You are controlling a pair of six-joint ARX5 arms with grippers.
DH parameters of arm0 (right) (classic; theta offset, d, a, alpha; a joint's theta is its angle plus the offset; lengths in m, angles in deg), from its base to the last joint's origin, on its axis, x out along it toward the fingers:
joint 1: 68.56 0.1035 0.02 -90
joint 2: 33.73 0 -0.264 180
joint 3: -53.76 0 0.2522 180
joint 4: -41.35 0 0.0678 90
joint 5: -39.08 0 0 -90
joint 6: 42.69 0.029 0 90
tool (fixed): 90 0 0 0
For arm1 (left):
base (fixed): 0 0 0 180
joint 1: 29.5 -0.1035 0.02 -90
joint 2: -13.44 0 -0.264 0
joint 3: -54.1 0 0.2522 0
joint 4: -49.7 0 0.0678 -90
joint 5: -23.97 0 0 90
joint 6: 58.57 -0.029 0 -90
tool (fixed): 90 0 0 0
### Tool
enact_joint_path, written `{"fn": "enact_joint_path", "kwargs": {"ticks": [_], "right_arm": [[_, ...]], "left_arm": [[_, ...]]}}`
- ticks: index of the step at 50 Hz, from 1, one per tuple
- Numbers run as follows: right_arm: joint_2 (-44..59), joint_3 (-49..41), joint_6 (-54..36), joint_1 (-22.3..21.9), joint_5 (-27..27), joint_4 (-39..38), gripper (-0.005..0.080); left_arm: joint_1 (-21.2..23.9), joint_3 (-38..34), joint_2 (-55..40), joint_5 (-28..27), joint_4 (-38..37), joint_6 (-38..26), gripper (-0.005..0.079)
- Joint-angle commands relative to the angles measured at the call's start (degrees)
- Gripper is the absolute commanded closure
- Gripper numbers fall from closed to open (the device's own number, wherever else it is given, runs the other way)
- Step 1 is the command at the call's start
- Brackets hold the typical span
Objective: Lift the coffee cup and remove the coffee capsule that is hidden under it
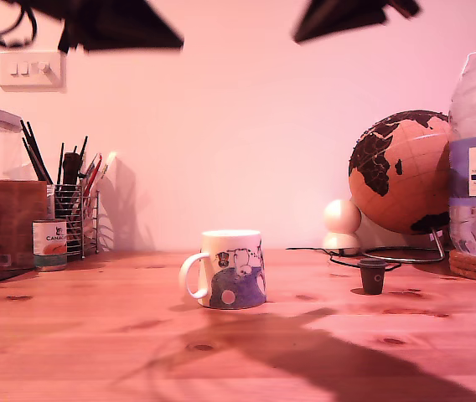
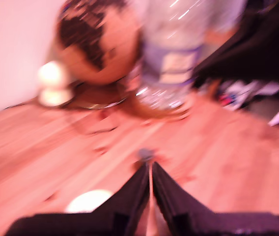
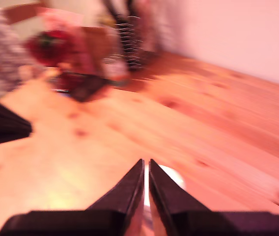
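Knotty wooden tabletop (image 1: 95,352) is seen nearest, bare around the glossy rounded coffee cup (image 1: 231,270) at centre. Well apart, toward the exterior view's right, the small tapered coffee capsule (image 1: 373,275) stands uncovered. My first gripper (image 2: 150,169) and my second gripper (image 3: 146,167) are held aloft, jaws pressed together on nothing.

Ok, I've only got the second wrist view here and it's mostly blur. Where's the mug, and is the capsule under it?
Observer: The mug stands upright on the table, near the middle of the exterior view, with its handle toward that view's left.
Operator: And the capsule?
Observer: It's not under the mug. The capsule stands in the open, apart from the mug, toward the exterior view's right and in front of the globe.
Operator: Is the other gripper holding anything?
Observer: No. The first wrist view shows my first gripper shut on nothing, with the capsule just beyond its tips.
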Motion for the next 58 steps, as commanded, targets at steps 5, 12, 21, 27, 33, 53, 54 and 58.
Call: {"fn": "enact_joint_path", "kwargs": {"ticks": [5, 12, 21, 27, 33, 53, 54, 58], "right_arm": [[0.0, -0.5, 0.0, 1.2, 0.3, -0.1, 0.0763], [0.0, -0.5, 0.0, 1.2, 0.3, 0.8, 0.0763], [0.0, -0.5, 0.0, 1.0, 0.2, 2.0, 0.0763], [0.0, -0.5, 0.0, 1.0, 0.2, 3.1, 0.0763], [0.0, -0.5, 0.0, 1.0, 0.2, 4.0, 0.0763], [0.0, -0.5, 0.0, 1.0, 0.2, 4.3, 0.0763], [0.0, -0.5, 0.0, 1.0, 0.2, 4.3, 0.0763], [0.0, -0.5, 0.0, 1.0, 0.2, 4.3, 0.0763]], "left_arm": [[0.1, 0.2, 0.7, -1.1, -0.9, 0.6, 0.0764], [0.1, 0.2, 1.2, -1.0, -3.6, 0.6, 0.0764], [-0.1, 0.2, 1.2, -0.6, -5.7, 0.6, 0.0764], [-0.4, 0.2, 1.2, -0.6, -6.4, 0.6, 0.0764], [-0.8, 0.2, 1.2, -0.6, -6.3, 0.6, 0.0764], [-1.4, 0.2, 1.2, -0.6, -6.4, 0.6, 0.0764], [-1.4, 0.2, 1.2, -0.6, -6.4, 0.6, 0.0764], [-1.4, 0.2, 1.2, -0.6, -6.4, 0.6, 0.0764]]}}
